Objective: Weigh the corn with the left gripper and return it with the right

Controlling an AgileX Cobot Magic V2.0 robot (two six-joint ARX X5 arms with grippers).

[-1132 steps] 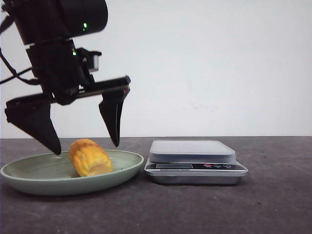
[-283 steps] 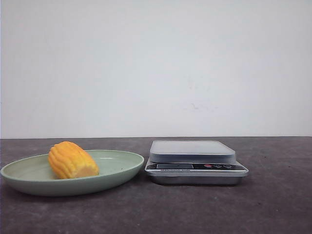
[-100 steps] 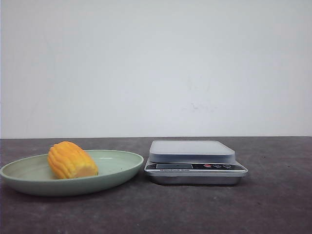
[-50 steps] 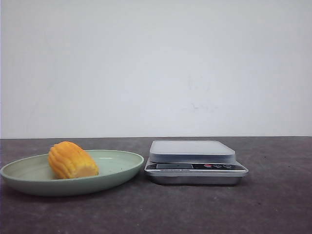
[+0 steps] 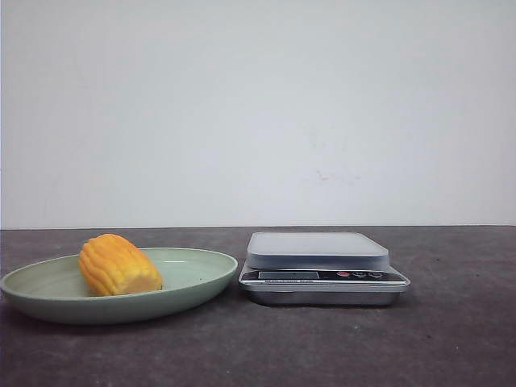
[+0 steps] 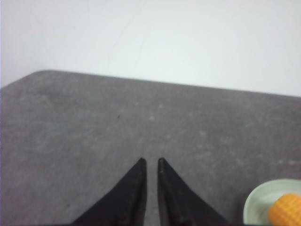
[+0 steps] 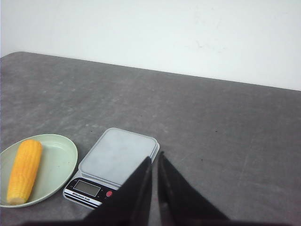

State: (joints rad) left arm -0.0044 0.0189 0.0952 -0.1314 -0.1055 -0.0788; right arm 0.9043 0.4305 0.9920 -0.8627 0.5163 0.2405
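Note:
The yellow-orange corn [image 5: 118,265] lies on its side in the pale green plate [image 5: 193,284] at the left of the table. Neither arm shows in the front view. In the left wrist view my left gripper [image 6: 150,160] is shut and empty above bare table, with the corn [image 6: 287,211] and the plate [image 6: 256,205] at the frame's corner. In the right wrist view my right gripper [image 7: 154,157] is shut and empty, held high, its tips over the edge of the scale [image 7: 113,157]. The corn [image 7: 24,170] lies lengthwise in the plate [image 7: 61,160] there.
A silver kitchen scale [image 5: 322,268] with a grey platform stands right beside the plate, its display and buttons facing front. A white wall closes off the back of the dark grey table [image 5: 451,339].
Long ago the left gripper hung open over the corn in the plate; it has since left the front view and the corn lies a little further left. Only the left gripper moved in the last second.

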